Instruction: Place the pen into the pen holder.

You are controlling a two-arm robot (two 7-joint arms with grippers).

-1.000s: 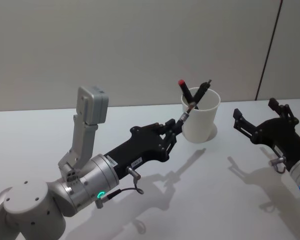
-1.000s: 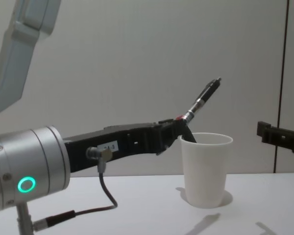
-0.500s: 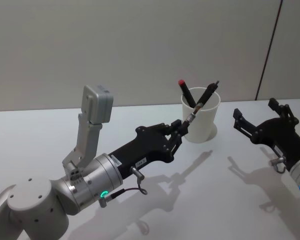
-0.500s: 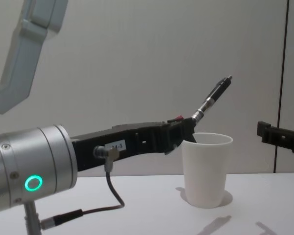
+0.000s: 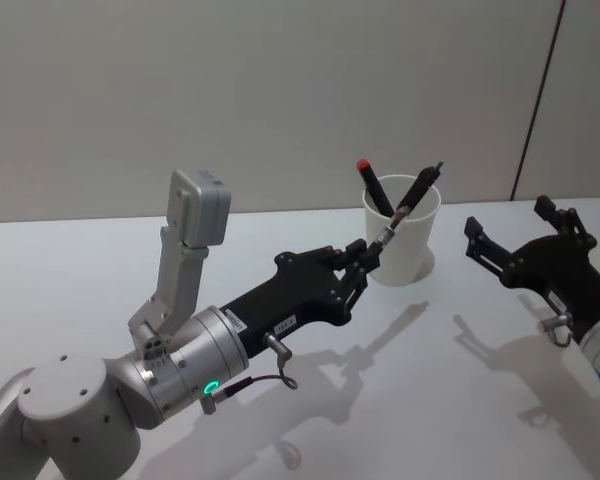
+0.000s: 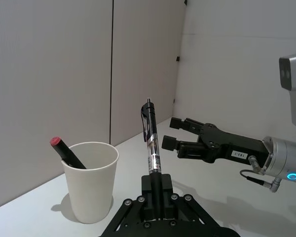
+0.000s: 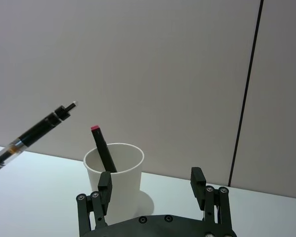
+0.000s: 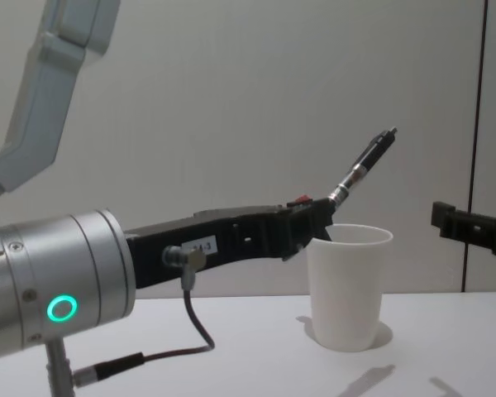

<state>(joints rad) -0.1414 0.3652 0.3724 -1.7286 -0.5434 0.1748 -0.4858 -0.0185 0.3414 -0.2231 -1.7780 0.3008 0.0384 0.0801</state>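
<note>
Left gripper [image 5: 366,260] pinches pen [image 5: 410,202] by its lower end, tilted, just beside pen holder [image 5: 405,255] rim, not inside.
Pen holder upright on table [image 5: 450,400], red-capped marker [image 5: 372,185] in it. Right gripper [image 5: 508,222] spread wide, empty, to its right.

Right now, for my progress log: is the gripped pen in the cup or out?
Out. The left gripper holds the black pen tilted beside the white paper cup, its whole length outside the rim.
</note>
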